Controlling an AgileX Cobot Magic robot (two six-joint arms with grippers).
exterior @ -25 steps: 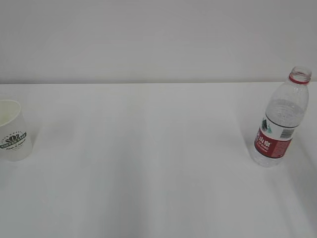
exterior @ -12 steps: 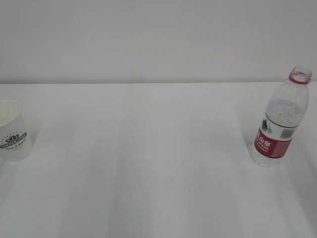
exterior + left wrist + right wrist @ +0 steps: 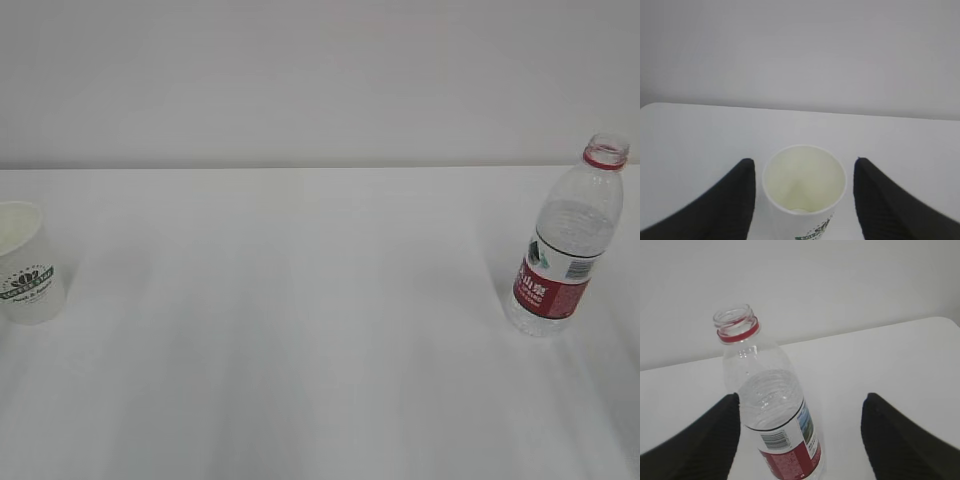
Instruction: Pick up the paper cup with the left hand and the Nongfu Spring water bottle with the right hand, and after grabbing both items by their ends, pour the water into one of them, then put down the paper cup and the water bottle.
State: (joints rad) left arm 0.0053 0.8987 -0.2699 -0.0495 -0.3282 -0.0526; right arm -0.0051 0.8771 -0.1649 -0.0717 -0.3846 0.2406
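Two task items are standing upright on the white table (image 3: 300, 330), well apart from each other, and neither one is being held.

At the far left of the exterior view, the paper cup (image 3: 27, 262) is sitting with its mouth up and its green logo facing the camera. In the left wrist view the cup (image 3: 804, 186) is lying between the black fingers (image 3: 730, 200) of the left hand (image 3: 802, 197). The jaws are standing apart, one on each side of the cup wall, with a visible gap on both sides, so no contact is being made. The cup interior is showing no obvious water, though the lighting is making this hard to confirm.

At the right of the scene, the Nongfu Spring water bottle (image 3: 566, 240) is standing uncapped, with clear water filling part of its body. In the right wrist view the bottle (image 3: 771, 405) is sitting close to the left finger (image 3: 700, 440) of the right hand (image 3: 800, 440). These jaws are also standing wide apart, and the bottle is off centre between them.

Judging from this layout, the work is at the pick-up stage. As grasping is next, the left hand is needing to move down and forward before closing gently on the thin cup wall, while the right hand is needing to centre itself on the bottle before closing.
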